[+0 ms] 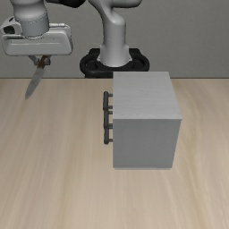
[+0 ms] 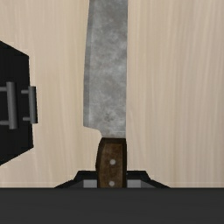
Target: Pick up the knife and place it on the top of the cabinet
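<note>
My gripper (image 1: 38, 60) hangs in the air at the exterior view's left, well away from the grey cabinet (image 1: 145, 119). It is shut on the knife's brown handle (image 2: 110, 164). The knife (image 1: 35, 81) points down toward the wooden table, its steel blade (image 2: 107, 66) stretching away from my fingers in the wrist view. The cabinet's flat top (image 1: 143, 94) is bare. In the wrist view the cabinet (image 2: 12, 105) shows as a dark box with grey handles beside the blade.
Three dark drawer handles (image 1: 108, 117) stick out of the cabinet's face toward the exterior view's left. The robot's base (image 1: 116, 61) stands behind the cabinet. Open wooden table (image 1: 54, 170) lies below and in front of my gripper.
</note>
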